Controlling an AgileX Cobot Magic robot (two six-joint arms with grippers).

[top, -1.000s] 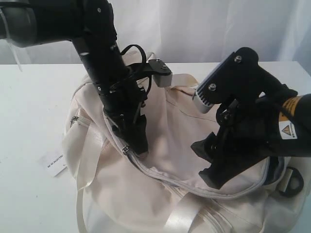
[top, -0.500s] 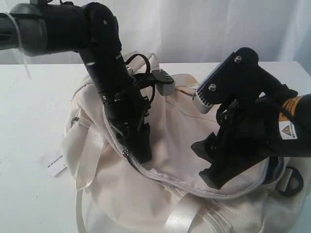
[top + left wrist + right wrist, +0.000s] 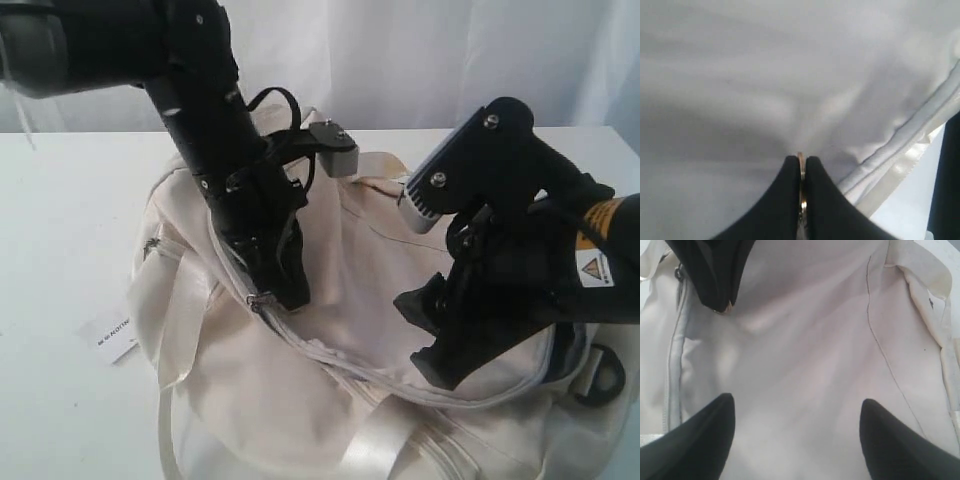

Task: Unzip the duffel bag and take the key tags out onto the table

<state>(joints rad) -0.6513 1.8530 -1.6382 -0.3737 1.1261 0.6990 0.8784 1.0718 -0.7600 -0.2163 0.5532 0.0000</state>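
Note:
The cream-white duffel bag (image 3: 300, 400) lies on the white table (image 3: 60, 250), its grey zipper (image 3: 380, 378) curving along the top panel. My left gripper (image 3: 288, 295) stands at the zipper's left end, shut on the thin metal zipper pull (image 3: 801, 175). The left wrist view shows the left gripper (image 3: 801, 159) pinching that pull over pale fabric. My right gripper (image 3: 430, 335) hovers open over the bag's top panel (image 3: 815, 340), and the right gripper (image 3: 797, 410) has nothing between its fingers. The key tags are hidden.
A white paper label (image 3: 112, 336) lies on the table left of the bag. A black D-ring (image 3: 600, 372) sits at the bag's right end. Satin straps (image 3: 375, 440) run down the bag's front. A white curtain hangs behind the table.
The left gripper, now holding the zipper pull, dipped toward the bag's front and has come back up a little. The right arm has not moved.

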